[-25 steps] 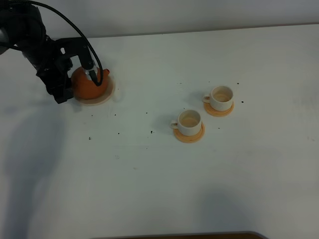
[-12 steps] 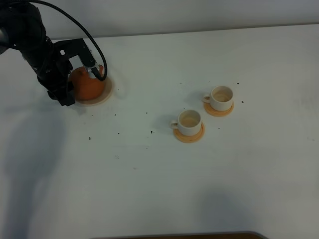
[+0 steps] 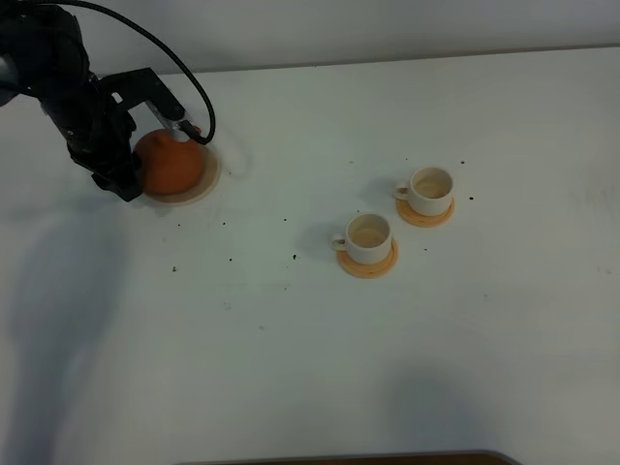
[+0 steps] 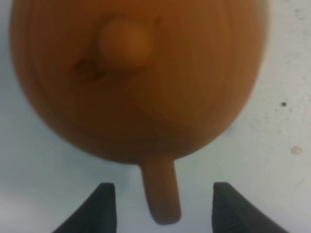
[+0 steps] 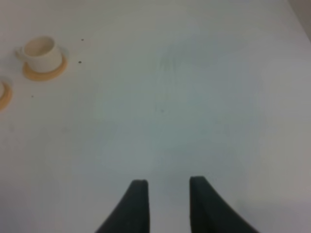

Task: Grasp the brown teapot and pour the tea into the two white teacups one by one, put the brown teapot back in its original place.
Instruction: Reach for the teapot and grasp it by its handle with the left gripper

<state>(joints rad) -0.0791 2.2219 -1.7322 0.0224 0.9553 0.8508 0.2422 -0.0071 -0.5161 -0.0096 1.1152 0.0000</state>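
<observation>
The brown teapot (image 3: 172, 165) sits upright on its pale saucer (image 3: 203, 186) at the far left of the table. My left gripper (image 3: 143, 160) is at the teapot's left side. In the left wrist view the left gripper (image 4: 163, 209) is open, and the teapot's (image 4: 141, 82) handle (image 4: 160, 194) lies between the fingertips (image 4: 102, 208), touching neither. Two white teacups (image 3: 369, 233) (image 3: 431, 187) stand on orange coasters at centre right. My right gripper (image 5: 166, 204) hovers over bare table, slightly open and holding nothing. One teacup (image 5: 40, 48) shows far off in the right wrist view.
Small dark specks are scattered on the white table (image 3: 291, 339) between the teapot and the cups. The black left arm and its cable (image 3: 87, 97) rise behind the teapot. A dark edge (image 3: 339, 458) runs along the table's front.
My left gripper has turned a little, staying at the teapot. The teapot stays on its saucer. The cups have not moved.
</observation>
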